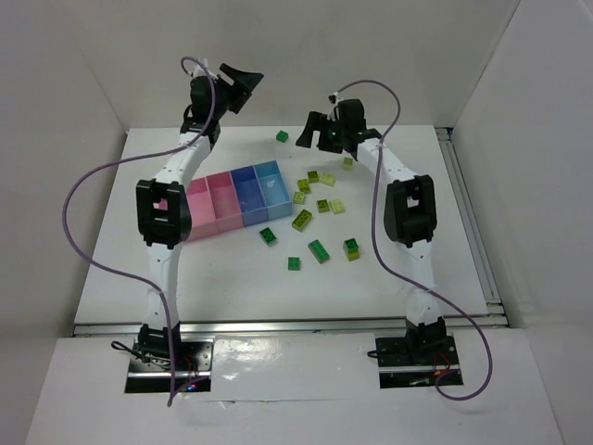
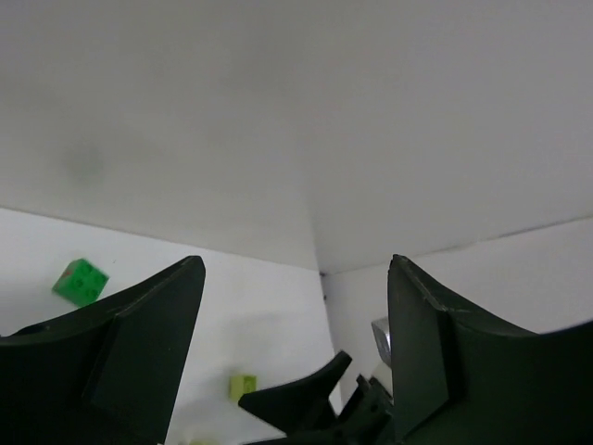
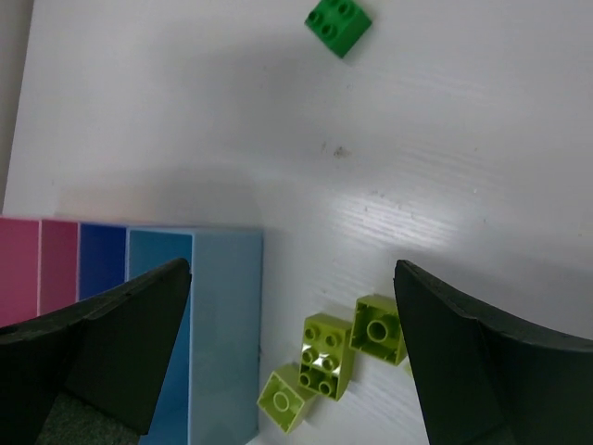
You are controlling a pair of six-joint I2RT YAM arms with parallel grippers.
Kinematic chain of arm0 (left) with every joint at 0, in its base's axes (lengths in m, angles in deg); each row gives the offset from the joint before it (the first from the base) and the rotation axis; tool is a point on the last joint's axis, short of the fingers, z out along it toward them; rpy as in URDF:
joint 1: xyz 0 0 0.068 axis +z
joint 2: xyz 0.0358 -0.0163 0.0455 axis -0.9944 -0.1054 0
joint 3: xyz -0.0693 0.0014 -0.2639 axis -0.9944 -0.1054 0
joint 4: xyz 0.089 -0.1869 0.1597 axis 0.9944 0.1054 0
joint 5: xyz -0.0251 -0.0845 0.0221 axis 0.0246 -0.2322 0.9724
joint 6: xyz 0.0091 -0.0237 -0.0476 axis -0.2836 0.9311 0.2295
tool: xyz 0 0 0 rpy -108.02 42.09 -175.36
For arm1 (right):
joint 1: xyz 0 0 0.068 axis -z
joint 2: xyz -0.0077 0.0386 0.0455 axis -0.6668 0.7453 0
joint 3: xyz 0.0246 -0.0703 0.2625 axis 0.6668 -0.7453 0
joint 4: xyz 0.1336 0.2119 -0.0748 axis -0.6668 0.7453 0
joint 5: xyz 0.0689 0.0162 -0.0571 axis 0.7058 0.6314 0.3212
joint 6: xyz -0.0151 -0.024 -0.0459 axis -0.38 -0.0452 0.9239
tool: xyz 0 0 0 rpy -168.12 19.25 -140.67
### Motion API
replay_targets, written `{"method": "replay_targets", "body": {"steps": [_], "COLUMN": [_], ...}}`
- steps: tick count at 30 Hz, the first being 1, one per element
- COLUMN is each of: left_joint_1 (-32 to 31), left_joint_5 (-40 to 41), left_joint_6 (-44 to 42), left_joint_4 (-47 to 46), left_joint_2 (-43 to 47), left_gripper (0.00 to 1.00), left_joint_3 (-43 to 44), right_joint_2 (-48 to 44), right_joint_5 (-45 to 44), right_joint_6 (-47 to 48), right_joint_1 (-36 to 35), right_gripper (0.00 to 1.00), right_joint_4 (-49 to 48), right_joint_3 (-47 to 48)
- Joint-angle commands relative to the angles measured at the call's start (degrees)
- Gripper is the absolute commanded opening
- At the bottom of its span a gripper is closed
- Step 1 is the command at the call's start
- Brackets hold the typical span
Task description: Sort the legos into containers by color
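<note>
White tabletop (image 1: pixel 222 278), containers (image 1: pixel 232 197) (overhead and right wrist)

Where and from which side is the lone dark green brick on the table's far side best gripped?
From straight above, pinching two opposite side walls of the dark green brick. It sits studs-up with nothing beside it, turned diagonally in the right wrist view, so the wrist likely needs rotating.

I count four joined bins (image 1: pixel 243 197): two pink, one dark blue, one light blue. I count fourteen legos (image 1: pixel 319 250) loose on the counter (image 1: pixel 232 283); I cannot settle their split by shade.
</note>
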Motion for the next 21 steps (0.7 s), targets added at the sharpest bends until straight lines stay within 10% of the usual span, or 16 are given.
{"method": "replay_targets", "body": {"steps": [1,21], "left_joint_1": [0.3,0.8], "left_joint_5": [-3.4,-5.6], "left_joint_6": [-11.6,-18.3], "left_joint_4": [8.6,22.2], "left_joint_2": [10.5,12.5], "left_gripper": [0.84,0.84], "left_joint_3": [-6.0,-2.4], "right_joint_2": [0.7,4.6], "right_joint_5": [3.9,27.1], "right_joint_6": [0.9,3.4], "right_joint_1": [-1.6,-12.3], "right_gripper": [0.97,0.5], "right_joint_4": [5.3,2.5], "right_joint_3": [2.5,0.3]}}
